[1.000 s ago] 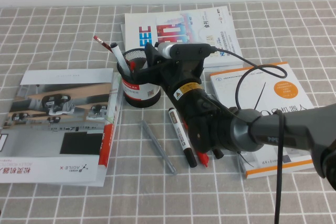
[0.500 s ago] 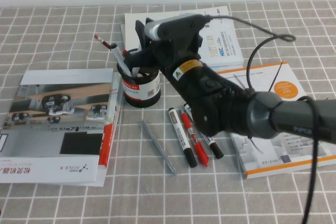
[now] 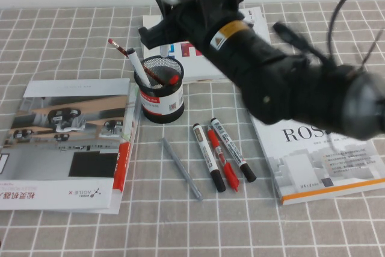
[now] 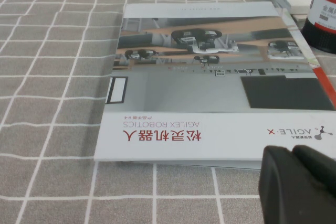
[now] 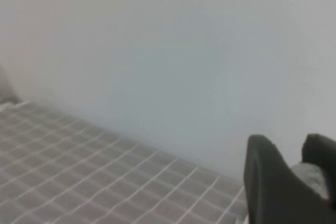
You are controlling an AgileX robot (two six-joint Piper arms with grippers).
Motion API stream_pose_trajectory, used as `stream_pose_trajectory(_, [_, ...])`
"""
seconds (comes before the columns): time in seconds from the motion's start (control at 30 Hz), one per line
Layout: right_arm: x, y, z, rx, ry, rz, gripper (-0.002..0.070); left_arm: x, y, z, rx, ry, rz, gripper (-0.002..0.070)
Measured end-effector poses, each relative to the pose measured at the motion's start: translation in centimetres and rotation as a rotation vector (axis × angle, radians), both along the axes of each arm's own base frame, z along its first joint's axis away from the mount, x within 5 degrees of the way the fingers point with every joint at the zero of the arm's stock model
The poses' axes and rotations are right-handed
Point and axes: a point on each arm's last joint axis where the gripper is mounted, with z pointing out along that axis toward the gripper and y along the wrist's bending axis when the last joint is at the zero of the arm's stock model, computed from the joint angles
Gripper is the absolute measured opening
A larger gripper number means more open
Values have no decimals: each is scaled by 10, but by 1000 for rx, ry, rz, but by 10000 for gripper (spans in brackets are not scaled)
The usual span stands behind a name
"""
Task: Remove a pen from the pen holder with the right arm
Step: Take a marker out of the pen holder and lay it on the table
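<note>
Right arm raised well clear of black mesh cylindrical pen holder (image 3: 161, 91) since a second ago. Pale grey pen (image 5: 307, 176) clenched in right gripper (image 5: 287, 141), held high beyond holder. Left gripper (image 4: 300, 182) parked low over white brochure (image 4: 173, 129), jaws pressed together.

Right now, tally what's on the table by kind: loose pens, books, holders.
Loose pens: 4
Books: 3
Pen holder: 1
Total: 8
Left gripper low beside the booklet; right gripper raised, by the back book.
</note>
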Motion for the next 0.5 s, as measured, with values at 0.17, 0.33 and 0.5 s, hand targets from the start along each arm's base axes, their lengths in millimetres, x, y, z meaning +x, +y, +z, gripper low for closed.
stream_pose_trajectory(0.17, [-21,-12,25,-108,111,60,85,0,0,0,0,0,0,-3])
stream_pose_trajectory(0.33, [-44,-25,38,-215,272,131,84,0,0,0,0,0,0,-3])
stream_pose_trajectory(0.5, [-58,-28,24,-323,482,203,84,0,0,0,0,0,0,-3])
